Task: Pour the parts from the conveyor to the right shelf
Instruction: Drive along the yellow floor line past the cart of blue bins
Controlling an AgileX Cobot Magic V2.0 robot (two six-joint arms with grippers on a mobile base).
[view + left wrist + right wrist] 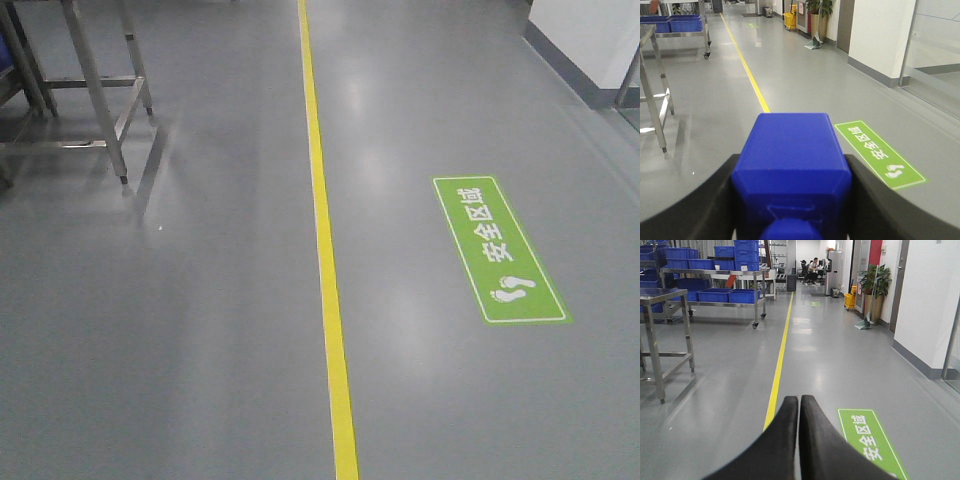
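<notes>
Gripping a boxy blue part (792,160), the left fingers (695,200) clamp it from both sides, while the right fingers (785,440) are pressed together with nothing between them.

Between the left fingers the part fills the gap, its small knob (790,232) at the end nearest the wrist and its flat end pointing past the fingertips. Below and ahead of both pairs of fingers lies smooth grey floor (150,350). A yellow line (752,82) runs straight away from the fingertips, and a green floor sign (880,155) with white footprints lies just to the right of them. Farther ahead on the left stands a bare steel-legged table (660,335). Beyond it is a wheeled steel rack (757,295) loaded with blue bins (727,296). Far ahead on the right a potted plant (875,277) stands by the wall.
</notes>
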